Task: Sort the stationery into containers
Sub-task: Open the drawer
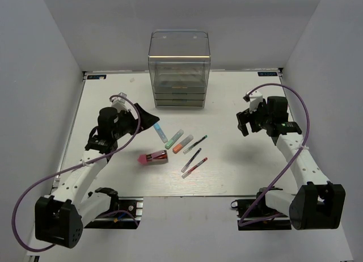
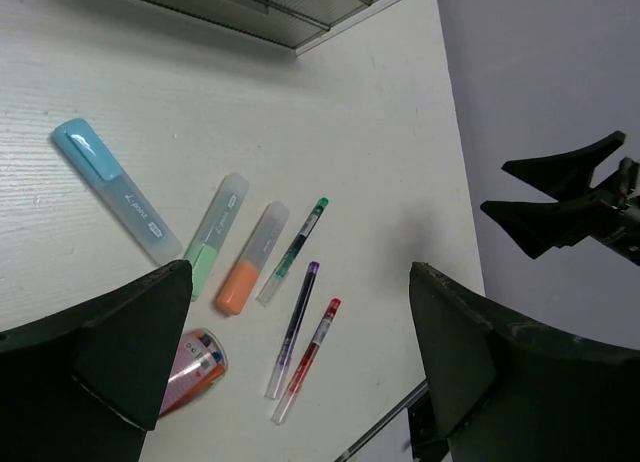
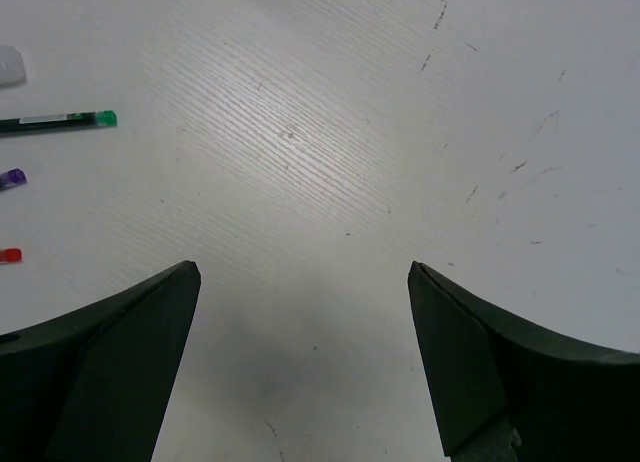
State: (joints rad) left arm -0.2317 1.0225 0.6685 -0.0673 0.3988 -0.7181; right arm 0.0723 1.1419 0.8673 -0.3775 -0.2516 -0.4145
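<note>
The bench carries everything. The clear drawer cabinet stands beyond both tools, roughly midway between them, and its 3 shallow drawers look pushed in. One probably has to be pulled out before anything can be dropped inside.

The left tool is spread wide and holds nothing, and it hangs just beside the near end of the stationery. The right tool is also wide open and empty, over bare bench, with the pens off to its left.

A first pick looks like the step in hand, and the left tool is better placed for it.
- The pink-and-red block lies under its left finger.
- The blue highlighter lies apart from the rest, ahead and to the left, which makes it the cleanest first grab.
- The green highlighter and orange highlighter lie close together, side by side. Closing across one risks nudging the other.
- The green-tipped pen, purple-tipped pen and red pen are thin and lie near each other. Turn the wrist so the fingers cross the barrel, then come down until they nearly touch the bench before closing.
</note>
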